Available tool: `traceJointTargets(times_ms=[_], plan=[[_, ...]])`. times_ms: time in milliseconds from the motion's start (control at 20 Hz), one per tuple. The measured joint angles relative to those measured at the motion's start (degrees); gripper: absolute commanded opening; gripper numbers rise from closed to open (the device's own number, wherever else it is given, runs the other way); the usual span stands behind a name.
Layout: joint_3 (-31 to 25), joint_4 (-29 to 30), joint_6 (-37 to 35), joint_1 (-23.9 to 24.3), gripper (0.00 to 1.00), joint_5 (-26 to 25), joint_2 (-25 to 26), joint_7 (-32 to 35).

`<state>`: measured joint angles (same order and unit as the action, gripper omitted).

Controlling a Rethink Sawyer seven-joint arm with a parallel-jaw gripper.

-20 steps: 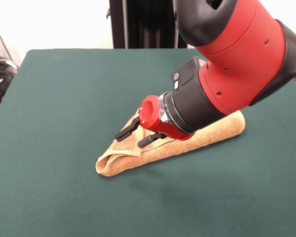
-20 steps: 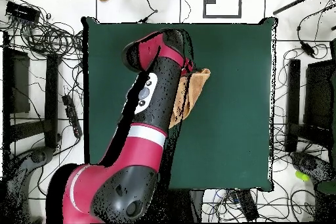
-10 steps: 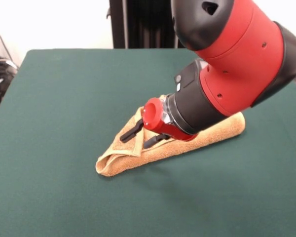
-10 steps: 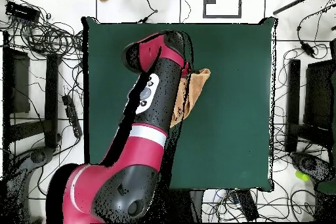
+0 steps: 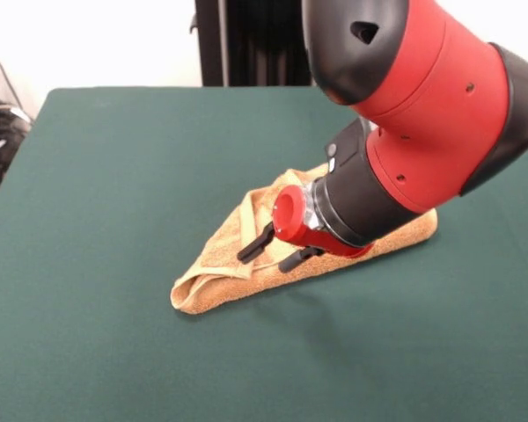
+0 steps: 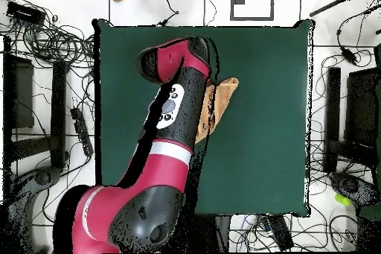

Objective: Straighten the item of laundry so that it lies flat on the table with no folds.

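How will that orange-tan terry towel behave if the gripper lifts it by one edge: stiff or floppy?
Probably floppy: the orange-tan terry-cloth towel lies folded over itself in a soft wedge, so a lifted edge would likely drape and unfold. It looks light for its area, and its looped pile on the dark green felt-like table suggests it would drag, not slide. The open black gripper hovers at its upper fold.

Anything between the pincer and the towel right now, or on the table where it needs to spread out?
Nothing visible. The open pincer sits right at the folded towel, and the green table around it shows no other objects.
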<state>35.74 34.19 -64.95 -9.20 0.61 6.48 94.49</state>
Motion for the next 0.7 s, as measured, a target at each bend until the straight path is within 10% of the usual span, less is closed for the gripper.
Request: traceJointTargets(times_ms=[700], plan=[[0.0, 0.1, 1.1, 0.0, 1.0, 0.0, 1.3, 0.0]])
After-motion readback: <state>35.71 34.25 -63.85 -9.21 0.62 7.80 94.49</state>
